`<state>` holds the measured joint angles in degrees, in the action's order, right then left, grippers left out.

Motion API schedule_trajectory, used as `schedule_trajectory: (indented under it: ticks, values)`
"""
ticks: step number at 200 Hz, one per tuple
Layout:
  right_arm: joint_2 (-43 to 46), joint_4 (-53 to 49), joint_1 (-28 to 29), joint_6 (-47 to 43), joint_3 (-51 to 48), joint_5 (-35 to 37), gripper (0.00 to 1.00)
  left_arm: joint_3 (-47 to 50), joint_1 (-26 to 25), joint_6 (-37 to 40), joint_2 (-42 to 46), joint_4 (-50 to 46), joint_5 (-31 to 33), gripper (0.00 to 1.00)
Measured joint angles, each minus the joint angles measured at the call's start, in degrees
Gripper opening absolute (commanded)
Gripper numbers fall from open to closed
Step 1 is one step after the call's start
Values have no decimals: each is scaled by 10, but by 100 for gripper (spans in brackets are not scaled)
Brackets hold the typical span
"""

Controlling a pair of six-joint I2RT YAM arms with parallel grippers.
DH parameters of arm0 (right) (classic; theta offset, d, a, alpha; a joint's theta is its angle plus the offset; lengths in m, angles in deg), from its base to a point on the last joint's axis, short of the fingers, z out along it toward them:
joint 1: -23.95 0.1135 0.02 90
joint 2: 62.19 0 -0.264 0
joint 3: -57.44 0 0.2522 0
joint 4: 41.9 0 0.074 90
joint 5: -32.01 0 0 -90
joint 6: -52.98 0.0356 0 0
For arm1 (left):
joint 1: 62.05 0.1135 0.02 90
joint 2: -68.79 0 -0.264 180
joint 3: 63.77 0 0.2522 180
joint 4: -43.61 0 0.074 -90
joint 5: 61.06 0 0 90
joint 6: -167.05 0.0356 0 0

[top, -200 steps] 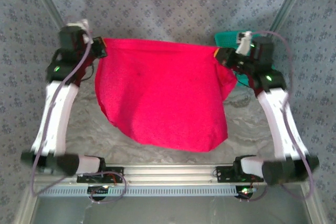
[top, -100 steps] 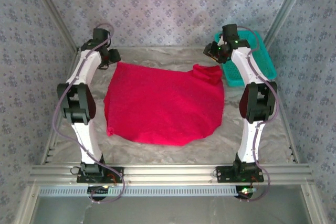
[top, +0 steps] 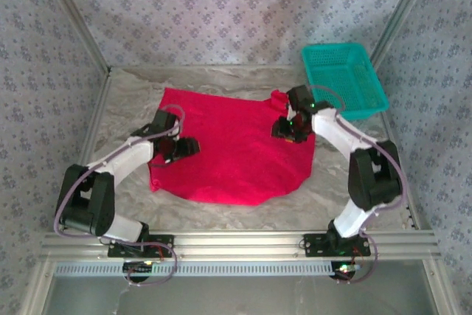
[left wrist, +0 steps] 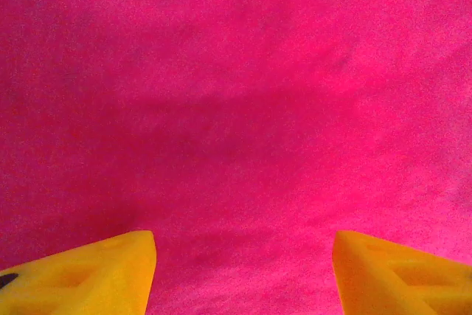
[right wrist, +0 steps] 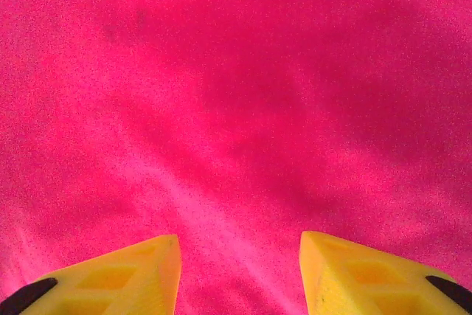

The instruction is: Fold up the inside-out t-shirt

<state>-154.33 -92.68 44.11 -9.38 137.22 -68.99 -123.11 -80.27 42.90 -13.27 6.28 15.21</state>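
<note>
Top external: the t-shirt [top: 232, 156] lies spread flat in the middle of the table [top: 346, 197], its long axis running from the left edge toward the right edge, bunched at its far-right corner. The left gripper [top: 186, 147] hangs over its left part and the right gripper [top: 284, 129] over the far-right part, with cloth directly under each and neither arm nearer. Both wrist views show the jaws parted and gripping nothing.

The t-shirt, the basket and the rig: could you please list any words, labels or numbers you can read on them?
None can be read. The t-shirt shows plain red cloth, the teal basket shows no label, and the wall pattern is ornament, not lettering.
</note>
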Motion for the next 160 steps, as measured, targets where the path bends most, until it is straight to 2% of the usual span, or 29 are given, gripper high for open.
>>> schedule_trajectory:
  ticks: [26, 53, 78, 108, 135, 160]
  values:
    - [55, 16, 20, 10, -88, 1, 49, 47, 14, -16, 5, 18, 2, 65]
    - [-14, 54, 15, 15, -88, 2, 48, 28, 54, -19, -37, 57, 15, 65]
    - [-148, 56, -1, 14, 14, -6, 46, -57, 79, -4, -122, 66, 48, 65]
    - [-236, 74, -13, 7, 170, -9, 46, -166, 98, 24, -197, 69, 89, 65]
    - [-221, 62, -15, -5, 186, -5, 48, -183, 104, 42, -170, 42, 132, 66]
    - [-124, 54, -10, -14, 112, 9, 48, -144, 79, 49, -55, 8, 165, 67]
